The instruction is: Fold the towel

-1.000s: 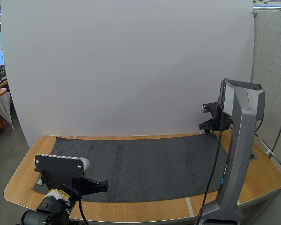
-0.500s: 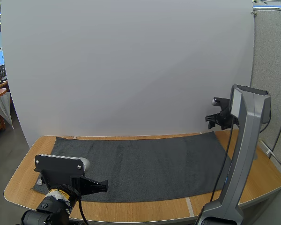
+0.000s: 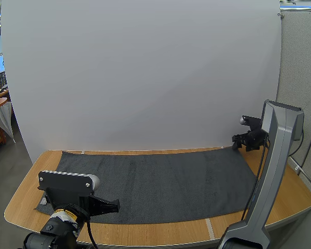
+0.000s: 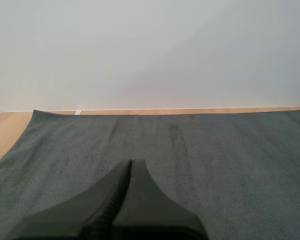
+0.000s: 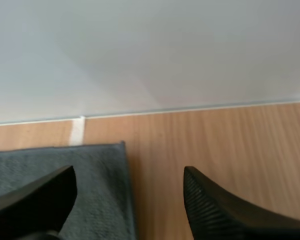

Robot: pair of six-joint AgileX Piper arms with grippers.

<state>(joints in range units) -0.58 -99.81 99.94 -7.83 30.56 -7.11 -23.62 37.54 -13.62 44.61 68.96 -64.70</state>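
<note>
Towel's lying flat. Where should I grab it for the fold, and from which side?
I'd take the towel by its far right corner, coming down from above with the right hand. It lies flat on the table, so only an edge or corner offers a pinch, and that hand hangs open over this corner, one finger over cloth, the other over bare wood.

You have the towel (image 3: pixel 160 181) spread flat on the worktop (image 3: pixel 295 199). Your left gripper (image 4: pixel 130 163) sits over the towel's near left part. Your right gripper (image 5: pixel 129 172) hangs above the towel's far right corner.
</note>
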